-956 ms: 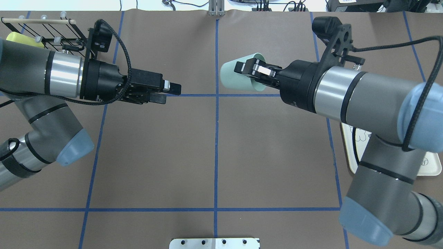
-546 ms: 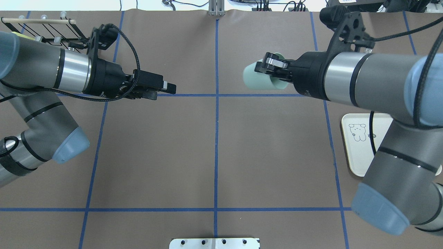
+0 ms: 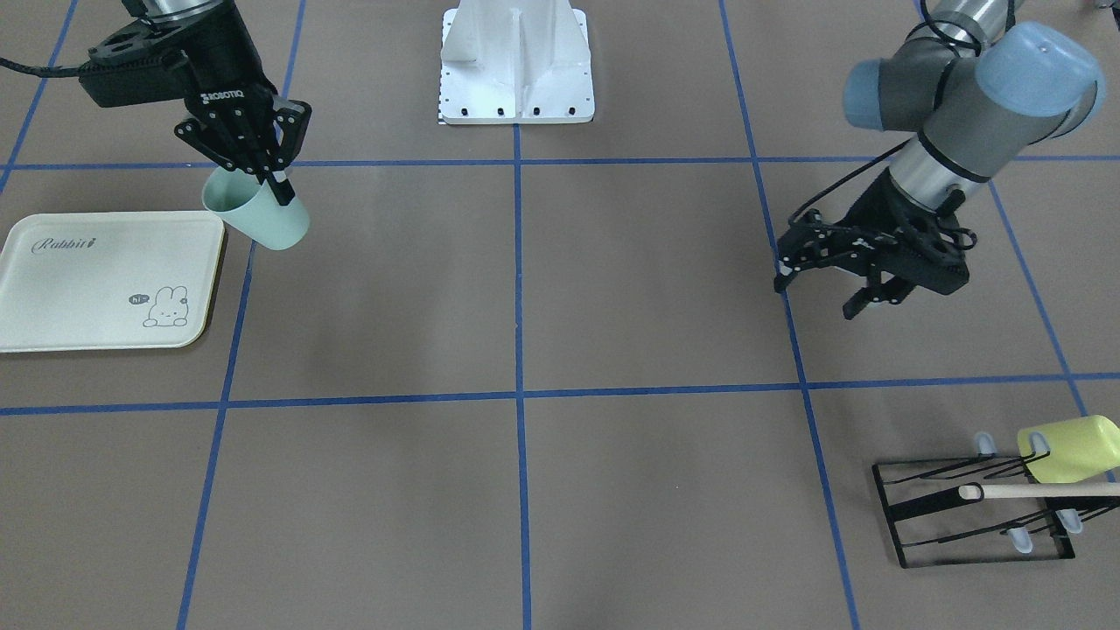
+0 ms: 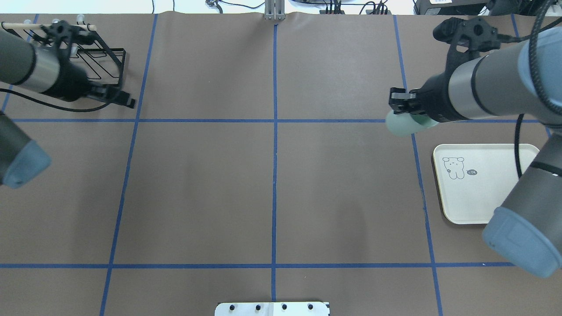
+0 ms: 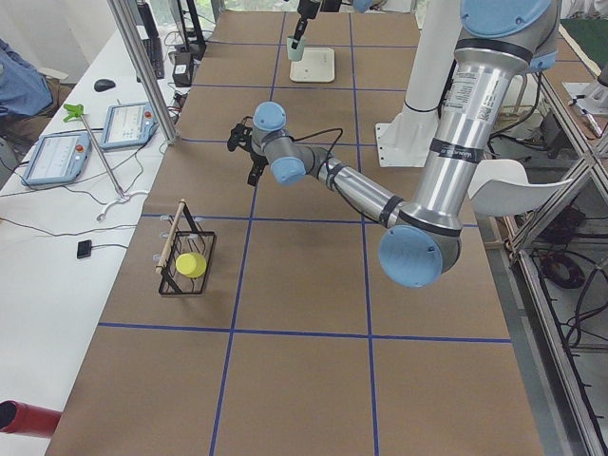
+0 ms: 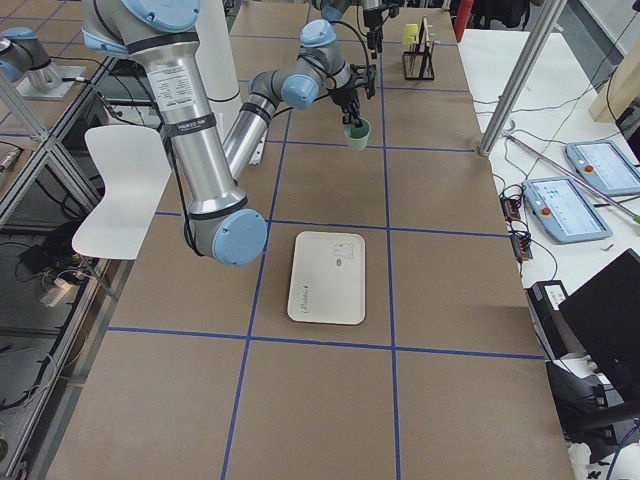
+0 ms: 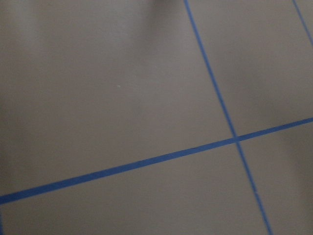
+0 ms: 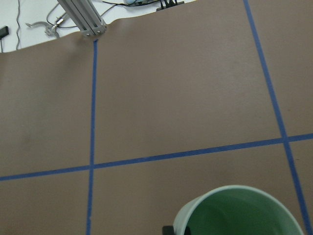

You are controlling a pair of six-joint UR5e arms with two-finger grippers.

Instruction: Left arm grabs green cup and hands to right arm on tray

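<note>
The right gripper [image 3: 259, 180] clamps the pale mint-green plastic cup [image 3: 262, 223].
It hangs tilted just beside the cream rectangular tray [image 3: 87, 280]; the left gripper [image 3: 818, 293] is spread apart, empty.

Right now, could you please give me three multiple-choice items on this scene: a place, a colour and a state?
1. Where is the green cup relative to the tray? A. Resting on it. B. Held clear of it by the right gripper. C. Under it.
2. The other cup, in the wire rack, is: A. red. B. yellow-green. C. blue.
3. The left gripper is: A. shut on the green cup. B. shut on the rack. C. open and empty.
1 B: fingers pinch its rim; the overhead view shows table between cup and tray. 2 B: the front view shows that colour. 3 C: its fingers stand apart, nothing between.
</note>
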